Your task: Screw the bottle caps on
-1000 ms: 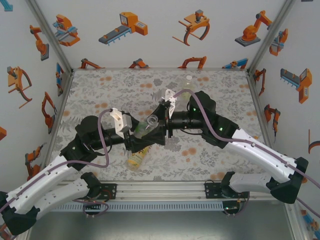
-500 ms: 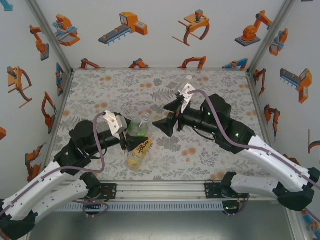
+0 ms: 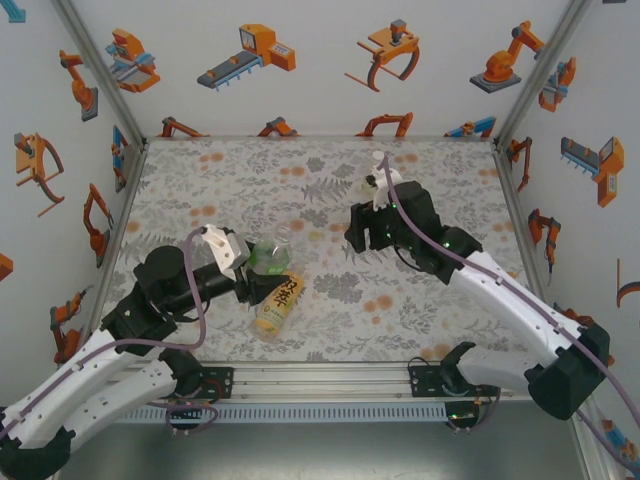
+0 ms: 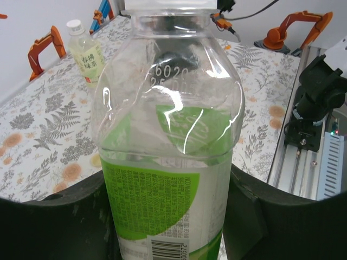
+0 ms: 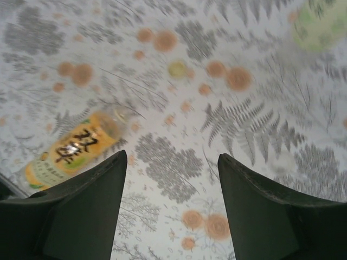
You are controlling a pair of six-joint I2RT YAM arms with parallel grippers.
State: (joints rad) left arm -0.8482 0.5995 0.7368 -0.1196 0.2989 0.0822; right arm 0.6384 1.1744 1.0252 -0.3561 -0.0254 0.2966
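My left gripper is shut on the body of the short green-tinted bottle, which stands roughly upright well above the table. A white band that looks like a cap sits at its top. The amber bottle lies on its side below it. At the back stands the clear bottle with a pale label, a white cap on it. My right gripper hangs open and empty over the floral table.
White walls with robot pictures close in the table on three sides. A metal rail runs along the near edge between the arm bases. A blurred pale green bottle lies at the right wrist view's top right corner.
My right gripper has drawn back from the green-tinted bottle's neck, moving right and toward the back. My left gripper has pulled back a little to the left, still holding the bottle.
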